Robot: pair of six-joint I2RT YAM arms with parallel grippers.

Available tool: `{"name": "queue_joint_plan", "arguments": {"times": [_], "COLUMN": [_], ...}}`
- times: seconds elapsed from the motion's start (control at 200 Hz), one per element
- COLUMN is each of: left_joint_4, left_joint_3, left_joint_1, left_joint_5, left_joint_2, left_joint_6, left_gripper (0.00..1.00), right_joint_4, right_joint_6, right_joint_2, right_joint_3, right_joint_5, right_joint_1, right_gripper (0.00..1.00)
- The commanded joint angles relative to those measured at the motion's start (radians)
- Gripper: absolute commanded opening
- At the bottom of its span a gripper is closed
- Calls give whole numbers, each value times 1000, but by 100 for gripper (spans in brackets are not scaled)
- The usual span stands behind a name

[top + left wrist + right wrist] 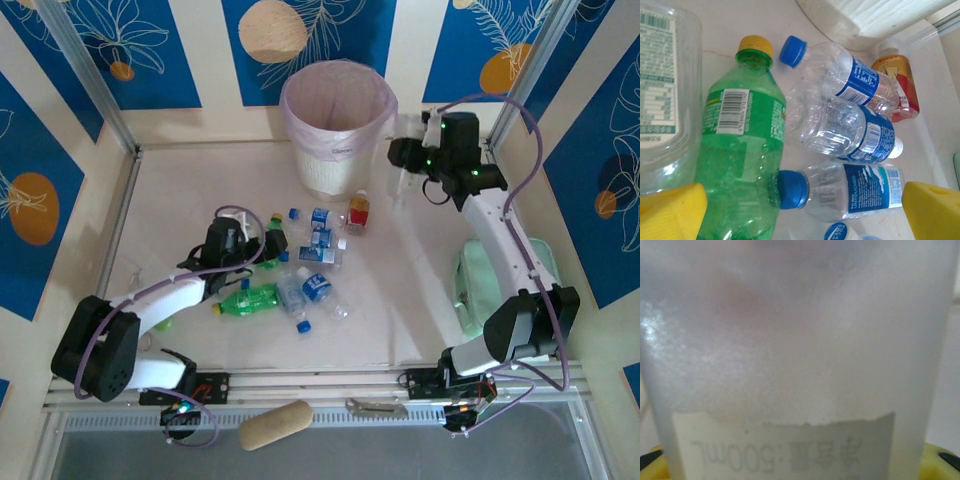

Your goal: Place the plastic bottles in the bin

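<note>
**Cut off, blurred, half-legible**

The frosted bottle (pixel 795 355) is cut off at top and bottom in the right wrist view and blurred; its label (pixel 785 450) is only partly legible. In the left wrist view the green bottle (pixel 740 150) is cut by the lower edge, the bin (pixel 865 17) by the upper.

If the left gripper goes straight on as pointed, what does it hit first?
Probably the nearest clear bottle, lying crosswise ahead of the open left gripper, its blue cap beside the green bottle. Depth is unclear; the green bottle may touch first.
</note>
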Motion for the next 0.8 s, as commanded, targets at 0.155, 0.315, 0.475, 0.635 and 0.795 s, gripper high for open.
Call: {"name": "queue_joint_plan", "arguments": {"times": [0.155,0.315,0.475,0.635,0.795], "left_joint_4": [-16,-74,-129,-163,-185], "left_joint_3": [-68,-93,-109,-124,-135], "left_joint_1": [44,57,68,83,94], "left_joint_5": [-15,-42,-68,-85,-92], "left_joint_2": [-118,-194,-266,-320,-355], "left_joint_6": [30,62,90,102,104], "left_gripper": [100,100,100,100,100], "right_joint_4": [313,393,380,314,196], "right_joint_6": [193,266,285,314,316], "right_joint_2": [172,347,543,741,906], "right_joint_3": [235,437,687,957,1193], "right_joint_5": [-123,-115,-78,-76,-78], "right_joint_1": [23,36,55,66,78], "right_gripper": [44,43,43,43,43]}}
